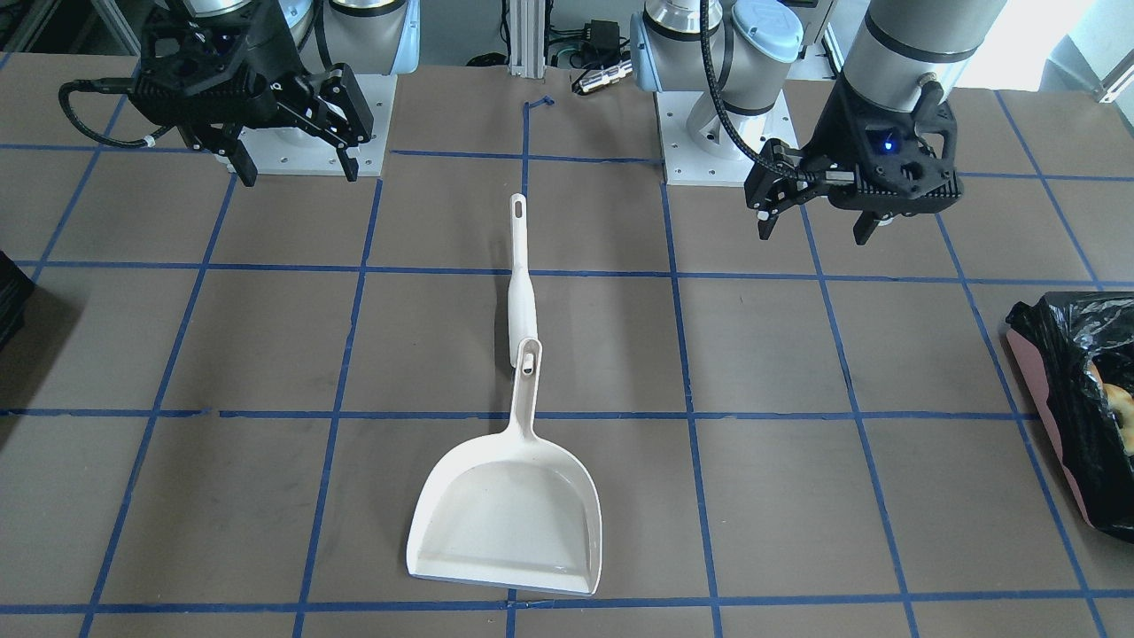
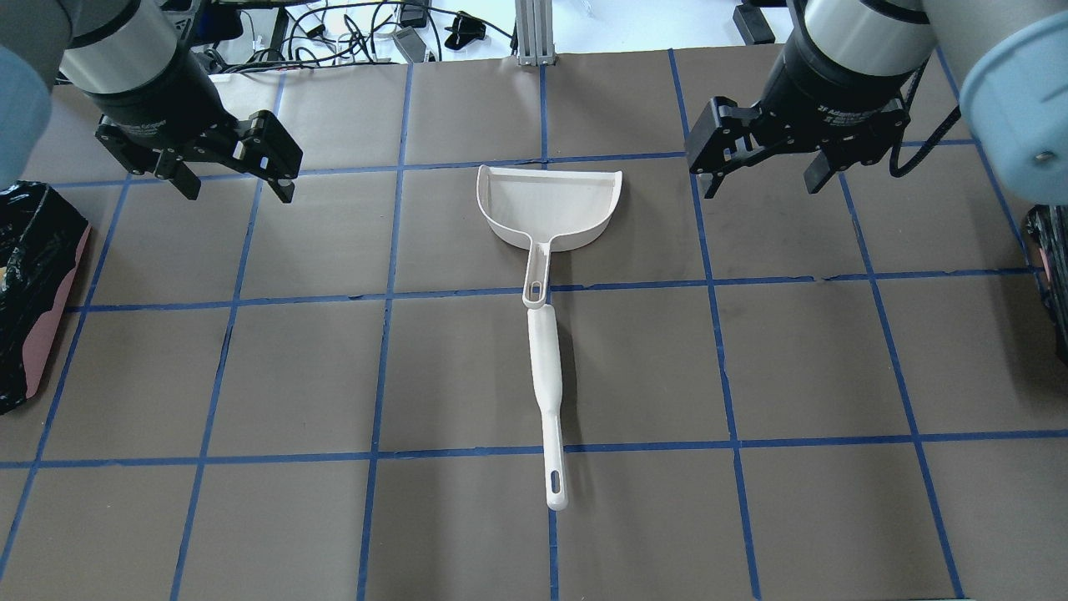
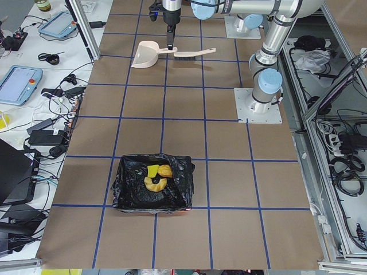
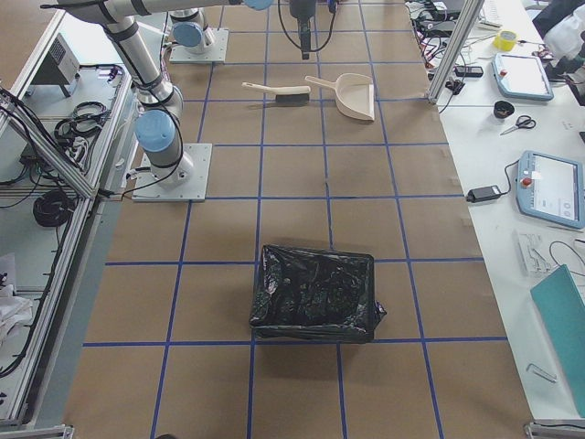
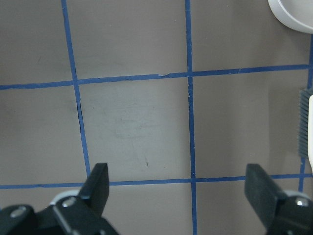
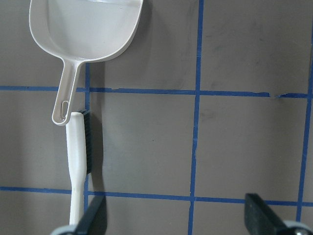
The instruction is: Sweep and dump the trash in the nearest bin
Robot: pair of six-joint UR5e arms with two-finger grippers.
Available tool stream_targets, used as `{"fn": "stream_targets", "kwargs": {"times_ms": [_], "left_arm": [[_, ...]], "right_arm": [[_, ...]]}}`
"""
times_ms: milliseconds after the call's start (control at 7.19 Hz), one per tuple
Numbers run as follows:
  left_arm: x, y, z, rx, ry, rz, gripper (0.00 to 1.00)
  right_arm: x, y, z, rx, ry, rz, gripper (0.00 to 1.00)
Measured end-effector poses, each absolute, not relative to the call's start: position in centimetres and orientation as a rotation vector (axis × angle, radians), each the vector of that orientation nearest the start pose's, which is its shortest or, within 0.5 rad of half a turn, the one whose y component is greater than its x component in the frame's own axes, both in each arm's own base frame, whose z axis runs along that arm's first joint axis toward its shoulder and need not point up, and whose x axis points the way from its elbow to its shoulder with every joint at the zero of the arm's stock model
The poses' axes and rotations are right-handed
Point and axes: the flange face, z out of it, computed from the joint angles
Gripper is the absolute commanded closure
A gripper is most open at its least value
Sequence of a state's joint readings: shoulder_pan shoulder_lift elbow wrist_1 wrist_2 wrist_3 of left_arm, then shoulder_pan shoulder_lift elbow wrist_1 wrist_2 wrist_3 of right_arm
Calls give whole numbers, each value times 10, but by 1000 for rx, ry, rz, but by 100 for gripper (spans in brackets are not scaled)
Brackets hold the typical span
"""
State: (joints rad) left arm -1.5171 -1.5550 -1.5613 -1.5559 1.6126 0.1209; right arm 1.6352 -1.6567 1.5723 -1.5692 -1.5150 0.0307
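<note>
The trash (image 3: 156, 179), a brownish-yellow lump and a yellow-green block, lies inside the black-lined pink bin (image 3: 121, 197) at the table's end on my left; the bin also shows in the overhead view (image 2: 52, 330) and the front view (image 1: 1047, 416). I cannot make out a pale slice. A white dustpan (image 2: 549, 204) lies empty mid-table, with a white brush (image 2: 544, 367) in line with its handle. My left gripper (image 2: 238, 192) is open and empty above bare table. My right gripper (image 2: 761, 188) is open and empty right of the dustpan.
A second black-lined bin (image 4: 315, 293) stands at the table's end on my right, its edge also in the overhead view (image 2: 1053, 267). Blue tape lines grid the brown table. Desks with tablets and cables run along the far side.
</note>
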Motion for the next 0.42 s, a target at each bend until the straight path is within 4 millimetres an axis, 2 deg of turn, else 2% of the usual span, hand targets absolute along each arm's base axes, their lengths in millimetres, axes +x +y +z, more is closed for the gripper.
{"fn": "stream_targets", "kwargs": {"times_ms": [417], "left_arm": [[-101, -491, 503, 112, 3086, -52, 0]], "right_arm": [[168, -452, 528, -55, 3079, -123, 0]]}}
